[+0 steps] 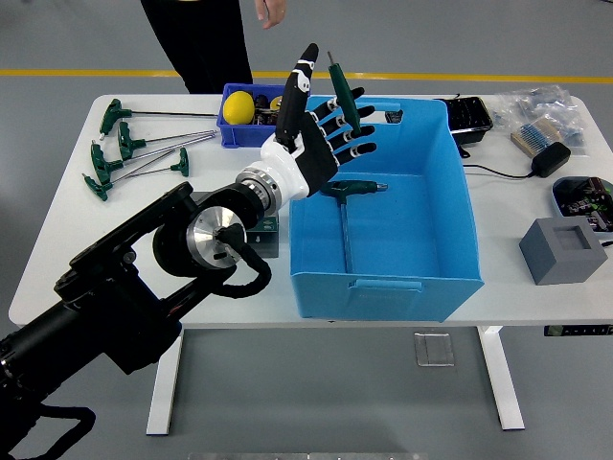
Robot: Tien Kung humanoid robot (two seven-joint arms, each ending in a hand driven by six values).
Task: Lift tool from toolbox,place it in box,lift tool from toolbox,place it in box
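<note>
My left hand [330, 123] hovers over the left wall of the big blue box [383, 285], fingers curled around a green-handled T-wrench [342, 93] that stands upright in its grip. Another green T-handle wrench [345, 225] lies flat on the box floor. The green and grey tool holder [264, 226] on the table is mostly hidden behind my forearm. Several more green T-wrenches [124, 146] lie loose at the table's far left. My right arm is out of sight.
A small blue bin [233, 131] with a yellow object stands behind my hand. Right of the box are a black tray [466, 115], a black adapter with cable [551, 158], bags of parts [541, 107] and a grey block [563, 251]. A person [196, 38] stands at the far edge.
</note>
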